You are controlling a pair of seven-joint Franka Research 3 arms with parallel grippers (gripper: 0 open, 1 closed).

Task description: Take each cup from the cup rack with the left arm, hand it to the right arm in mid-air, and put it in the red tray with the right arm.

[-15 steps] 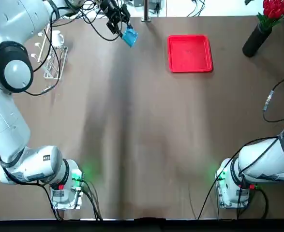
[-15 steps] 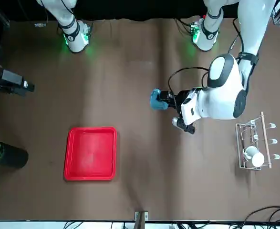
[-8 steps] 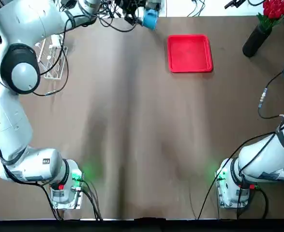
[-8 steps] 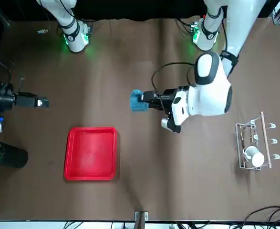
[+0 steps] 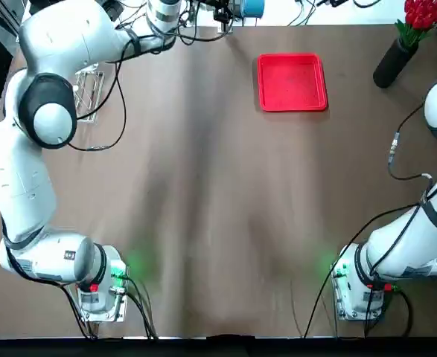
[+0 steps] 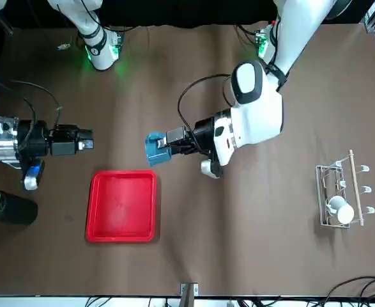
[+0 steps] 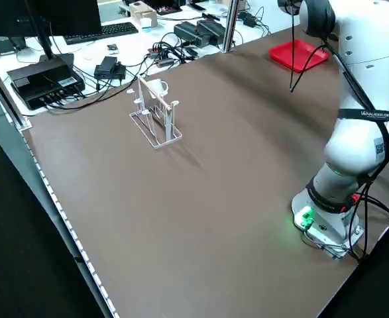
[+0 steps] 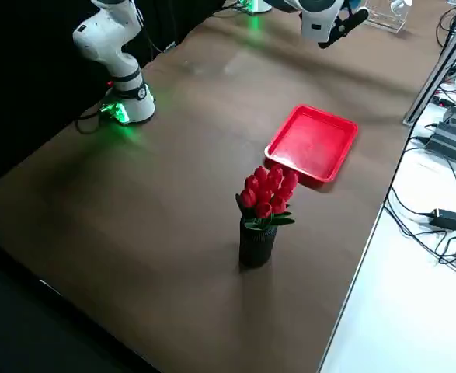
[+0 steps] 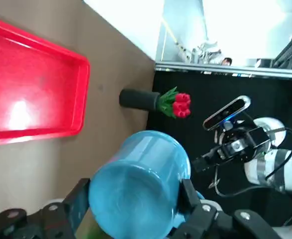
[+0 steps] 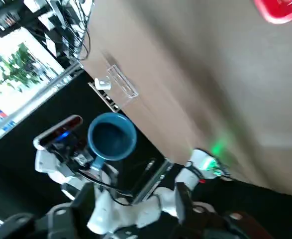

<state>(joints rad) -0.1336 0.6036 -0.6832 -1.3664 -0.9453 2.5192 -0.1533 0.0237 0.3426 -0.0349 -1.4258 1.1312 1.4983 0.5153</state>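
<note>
Mug: the blue one (image 9: 136, 189) is pinched in my left gripper (image 9: 133, 204), up in the air on the far side of the worktop (image 5: 203, 186).
Gripper, right: spread, nothing between its fingers, facing the blue mug across a gap; I see it (image 6: 85, 139) opposite my left one in the front view.
White mug: hanging on the cup rack (image 6: 324, 195) (it looks snug there).
Red tray: flat on the worktop (image 6: 121, 206), nothing in it.
Flowers: red, in a black vase (image 8: 256, 244) near the tray.
</note>
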